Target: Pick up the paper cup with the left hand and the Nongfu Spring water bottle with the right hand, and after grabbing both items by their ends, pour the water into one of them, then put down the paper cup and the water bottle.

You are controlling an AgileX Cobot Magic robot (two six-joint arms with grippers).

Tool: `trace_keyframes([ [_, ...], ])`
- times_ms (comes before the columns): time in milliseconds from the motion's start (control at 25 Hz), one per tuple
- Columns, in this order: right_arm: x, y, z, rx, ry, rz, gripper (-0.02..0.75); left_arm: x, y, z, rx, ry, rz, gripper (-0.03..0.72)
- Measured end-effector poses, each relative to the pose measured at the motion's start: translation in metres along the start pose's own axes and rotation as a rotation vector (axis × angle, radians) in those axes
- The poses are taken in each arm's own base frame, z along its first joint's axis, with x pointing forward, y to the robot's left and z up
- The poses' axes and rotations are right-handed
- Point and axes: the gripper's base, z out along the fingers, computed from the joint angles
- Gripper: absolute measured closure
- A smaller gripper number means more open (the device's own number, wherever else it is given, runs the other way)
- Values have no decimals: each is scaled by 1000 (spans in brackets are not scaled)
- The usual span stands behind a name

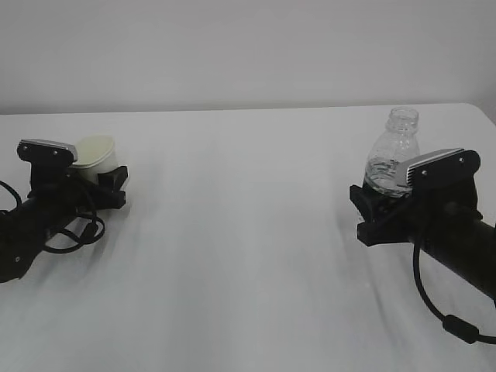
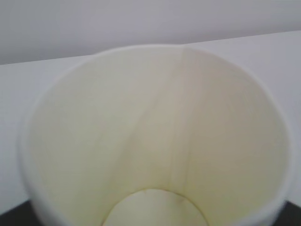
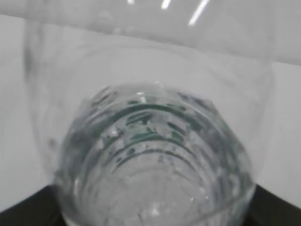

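Cup [image 1: 96, 157] stood on desk [image 1: 248, 232] at left, flanked by left pincer [image 1: 108, 184]; whether pinched or merely bracketed cannot be told. Bottle [image 1: 394, 159] held upright at right, low on body, pinched by right pincer [image 1: 372, 213], likely so neck is left free for pouring. Cup's empty interior shown only by left wrist view [image 2: 155, 141]; water [image 3: 155, 155] in bottle seen close in right wrist view.

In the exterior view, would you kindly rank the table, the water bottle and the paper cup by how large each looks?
1. Table, largest by far.
2. Water bottle, partly hidden by the right arm.
3. Paper cup, smallest showing, half hidden.
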Motion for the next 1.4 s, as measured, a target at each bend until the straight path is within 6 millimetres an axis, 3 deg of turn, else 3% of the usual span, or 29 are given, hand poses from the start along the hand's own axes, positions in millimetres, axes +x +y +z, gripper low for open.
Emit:
trace_keyframes([
  [760,0,4,0,-44,-2,-21,280,-18,-25,-56,193,63,52,225],
  [1400,0,15,-1,-169,-9,-82,280,-13,-61,-74,629,124,130,226],
])
